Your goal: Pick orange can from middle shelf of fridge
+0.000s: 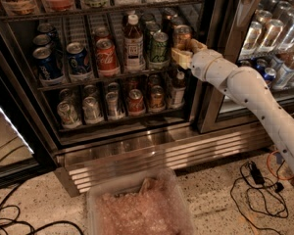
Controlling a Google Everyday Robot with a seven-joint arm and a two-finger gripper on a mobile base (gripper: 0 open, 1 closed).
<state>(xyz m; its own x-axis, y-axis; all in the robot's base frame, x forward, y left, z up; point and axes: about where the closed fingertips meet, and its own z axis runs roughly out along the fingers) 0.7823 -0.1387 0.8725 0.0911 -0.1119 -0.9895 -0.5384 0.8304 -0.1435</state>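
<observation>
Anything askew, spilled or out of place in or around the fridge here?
Nothing spilled or toppled. One bottle stands among the cans on the middle shelf, and loose cables lie on the floor right of the fridge. The gripper is at the orange can, far right lane.

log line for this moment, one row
pincer: at orange can | can: upright, right end of middle shelf | arm: reaching in from right

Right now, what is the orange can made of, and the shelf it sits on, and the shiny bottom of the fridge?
The orange can: looks like thin metal, glossy amber print, silvery top. The middle shelf: dark coated wire, seen as thin bars. The fridge base: probably stainless steel, ribbed and reflecting light. The end effector, pale and matte, likely plastic, sits right by the can.
</observation>
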